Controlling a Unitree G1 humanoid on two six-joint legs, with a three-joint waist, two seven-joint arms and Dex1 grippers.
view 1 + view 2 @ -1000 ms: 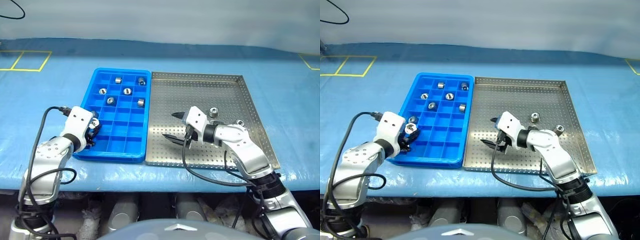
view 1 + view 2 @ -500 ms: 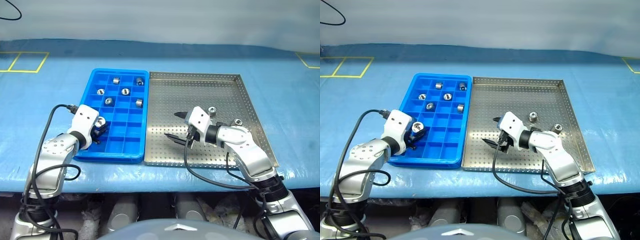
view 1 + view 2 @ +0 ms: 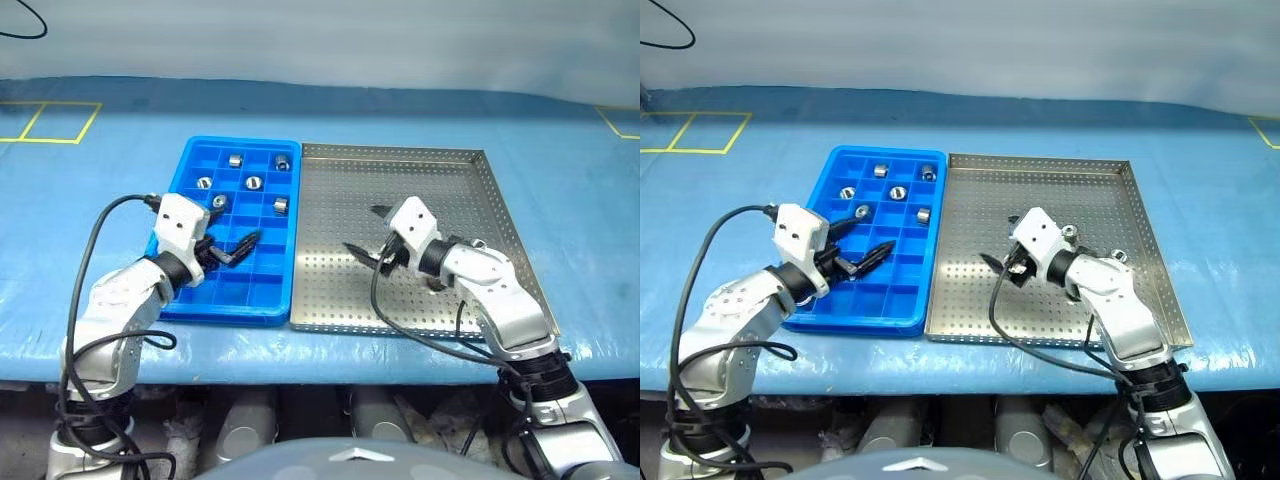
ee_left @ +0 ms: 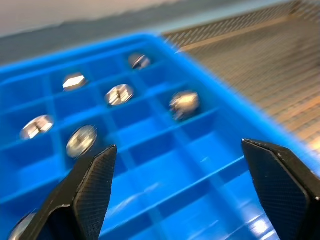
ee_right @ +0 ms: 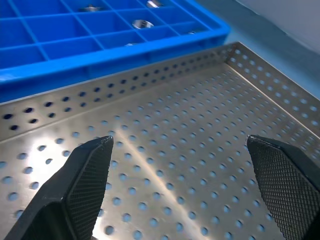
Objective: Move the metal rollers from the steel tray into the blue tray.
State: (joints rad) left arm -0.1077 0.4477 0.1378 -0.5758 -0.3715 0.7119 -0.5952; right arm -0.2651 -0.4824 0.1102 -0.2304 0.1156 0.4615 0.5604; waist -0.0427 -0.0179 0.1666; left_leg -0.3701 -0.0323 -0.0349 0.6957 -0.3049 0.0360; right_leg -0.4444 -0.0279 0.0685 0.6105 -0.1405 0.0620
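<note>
The blue tray lies left of the steel tray, their sides touching. Several metal rollers sit in the blue tray's far compartments. My left gripper hovers open above the tray's near-middle cells, holding nothing. In the left wrist view a roller lies in a cell beside one finger. My right gripper stands open and empty low over the middle of the steel tray. Two rollers rest on the steel tray beside the right wrist.
Both trays sit on a table under a blue cover. Yellow tape marks lie at its far left, and another yellow tape line at its far right. Black cables loop from both wrists. The table's front edge runs just below the trays.
My left gripper opened and let go of the roller it held, then rose and swung right over the blue tray. The right gripper moved slightly right, still open.
</note>
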